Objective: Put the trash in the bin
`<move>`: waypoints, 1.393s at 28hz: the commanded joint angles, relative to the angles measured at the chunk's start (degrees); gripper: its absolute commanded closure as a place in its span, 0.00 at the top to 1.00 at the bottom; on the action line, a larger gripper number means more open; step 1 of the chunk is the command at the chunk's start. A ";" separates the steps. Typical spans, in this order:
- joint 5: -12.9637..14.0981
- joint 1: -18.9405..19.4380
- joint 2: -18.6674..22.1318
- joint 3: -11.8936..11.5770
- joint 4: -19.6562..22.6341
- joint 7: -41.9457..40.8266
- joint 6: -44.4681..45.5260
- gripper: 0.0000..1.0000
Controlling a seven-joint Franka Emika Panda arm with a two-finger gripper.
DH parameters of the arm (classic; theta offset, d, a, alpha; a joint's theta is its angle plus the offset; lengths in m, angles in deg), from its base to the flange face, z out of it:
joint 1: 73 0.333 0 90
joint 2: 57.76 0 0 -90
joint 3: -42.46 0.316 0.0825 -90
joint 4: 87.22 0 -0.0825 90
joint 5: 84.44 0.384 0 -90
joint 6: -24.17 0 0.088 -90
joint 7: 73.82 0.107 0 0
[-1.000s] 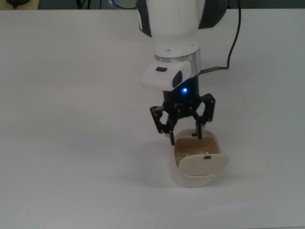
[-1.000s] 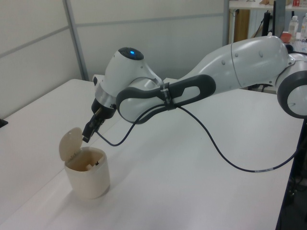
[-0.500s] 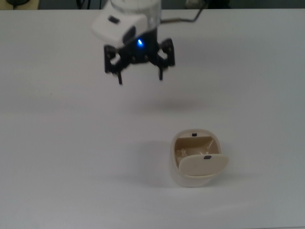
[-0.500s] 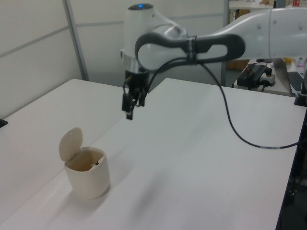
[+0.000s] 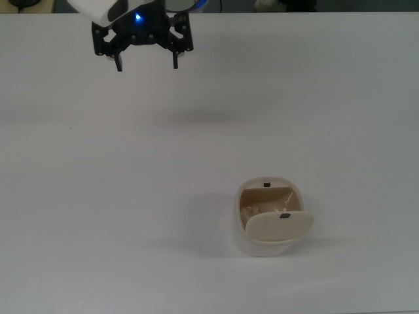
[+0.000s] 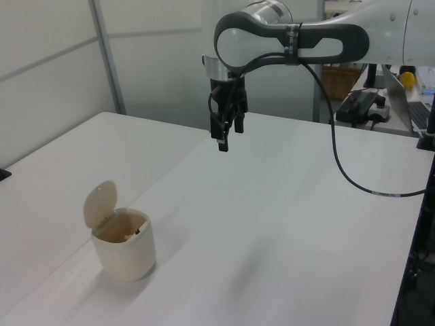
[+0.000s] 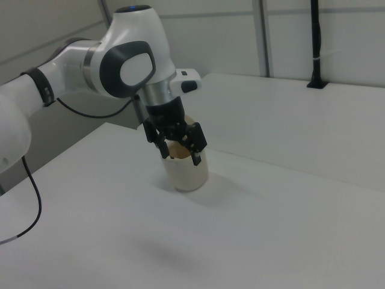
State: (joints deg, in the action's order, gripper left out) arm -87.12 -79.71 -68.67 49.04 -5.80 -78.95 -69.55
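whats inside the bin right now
The bin stands with its flap lid tilted open. In the top view pale lumpy trash shows inside against the back wall. The lid covers the front half, so the rest of the inside is hidden.

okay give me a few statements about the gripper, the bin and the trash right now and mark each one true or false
1. The gripper is open and holds nothing. True.
2. The gripper hangs right over the bin. False: in the top view it is far off, toward the upper left.
3. The bin's lid is shut. False: it is tilted open.
4. The bin stands upright on the table. True.
5. The trash lies on the table beside the bin. False: none lies there; pale lumps show inside the bin.
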 commanded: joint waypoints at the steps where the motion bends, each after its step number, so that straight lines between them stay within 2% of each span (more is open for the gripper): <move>1: 0.48 0.03 0.89 -0.96 1.11 -1.54 0.91 1.00; 10: 0.66 0.12 0.89 -1.58 1.20 -1.19 1.09 1.00; 13: 0.75 0.12 1.06 -2.54 1.11 -1.28 2.49 1.00; 39: 0.75 0.12 0.89 -2.72 1.11 -1.10 2.49 1.00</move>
State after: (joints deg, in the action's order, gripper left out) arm -87.10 -79.71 -68.67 46.83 -5.39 -79.14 -68.46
